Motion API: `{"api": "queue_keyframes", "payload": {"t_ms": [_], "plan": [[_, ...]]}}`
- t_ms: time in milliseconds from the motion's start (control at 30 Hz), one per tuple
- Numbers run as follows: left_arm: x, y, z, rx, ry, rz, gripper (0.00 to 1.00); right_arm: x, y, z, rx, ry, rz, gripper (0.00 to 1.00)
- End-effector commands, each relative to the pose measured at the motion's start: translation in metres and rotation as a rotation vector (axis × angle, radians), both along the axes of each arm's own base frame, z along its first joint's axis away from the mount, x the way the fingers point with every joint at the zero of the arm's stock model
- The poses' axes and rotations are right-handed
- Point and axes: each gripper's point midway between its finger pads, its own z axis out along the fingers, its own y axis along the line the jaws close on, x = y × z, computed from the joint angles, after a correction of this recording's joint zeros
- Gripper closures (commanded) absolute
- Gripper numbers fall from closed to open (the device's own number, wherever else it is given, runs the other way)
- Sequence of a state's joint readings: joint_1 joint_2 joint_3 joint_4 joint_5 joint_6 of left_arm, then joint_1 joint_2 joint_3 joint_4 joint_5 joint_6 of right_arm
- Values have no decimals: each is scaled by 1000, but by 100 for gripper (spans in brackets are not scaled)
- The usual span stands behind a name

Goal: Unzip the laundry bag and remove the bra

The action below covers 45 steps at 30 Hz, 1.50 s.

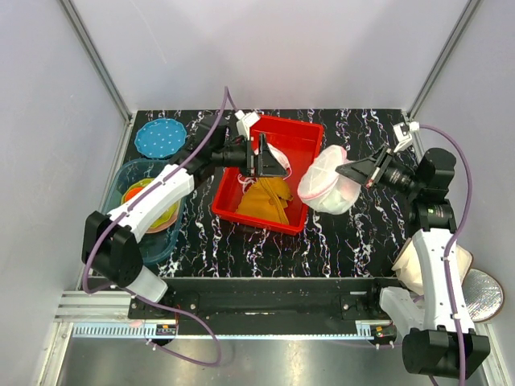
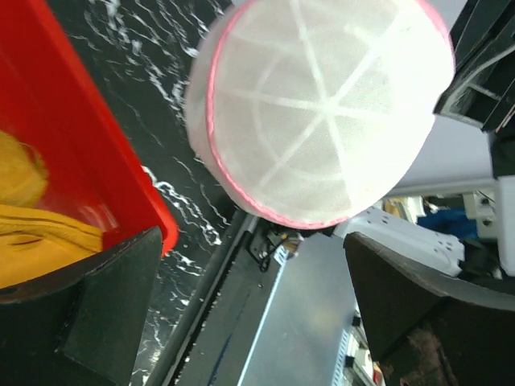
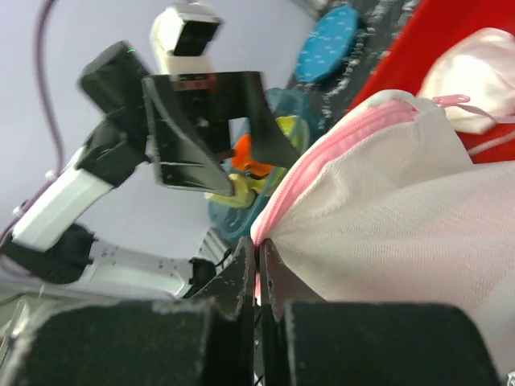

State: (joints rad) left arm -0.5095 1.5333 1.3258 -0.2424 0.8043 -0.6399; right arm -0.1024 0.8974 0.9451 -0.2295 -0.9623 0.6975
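Note:
The laundry bag (image 1: 322, 186), a round white mesh pouch with pink zipper edging, hangs in the air just right of the red bin. My right gripper (image 1: 348, 170) is shut on its pink edge, and the right wrist view shows both fingers pinching that seam (image 3: 259, 249). A pink zipper pull (image 3: 451, 100) shows at the far end of the seam. My left gripper (image 1: 273, 157) stands open over the bin and faces the bag (image 2: 322, 112) without touching it. The white bra is visible outside the bag, lying in the red bin.
The red bin (image 1: 294, 125) holds a mustard-yellow cloth (image 1: 264, 201) and the bra. A blue tub (image 1: 121, 173) with colourful items stands at the left, with a blue dotted lid (image 1: 161, 138) behind it. The table's near edge rail (image 1: 265, 283) runs below.

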Motion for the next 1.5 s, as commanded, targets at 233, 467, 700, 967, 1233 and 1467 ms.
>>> {"api": "queue_keyframes", "payload": {"t_ms": [233,467,700,967,1233,1467], "plan": [[-43,-20,51,-502,-101,-382,1,-54,34,58,136,-238,369,100],[-47,-27,57,-645,48,-467,17,-50,33,43,113,-199,335,100],[-50,-22,66,-666,42,-429,100,-30,27,5,48,-97,255,100],[-37,-17,49,-541,-1,-300,100,5,5,-49,-109,89,41,100],[-7,-2,15,-2,-149,31,100,25,-37,-128,-357,351,-165,100],[-12,9,8,36,-129,76,100,44,-101,-165,-558,540,-522,2]]}}
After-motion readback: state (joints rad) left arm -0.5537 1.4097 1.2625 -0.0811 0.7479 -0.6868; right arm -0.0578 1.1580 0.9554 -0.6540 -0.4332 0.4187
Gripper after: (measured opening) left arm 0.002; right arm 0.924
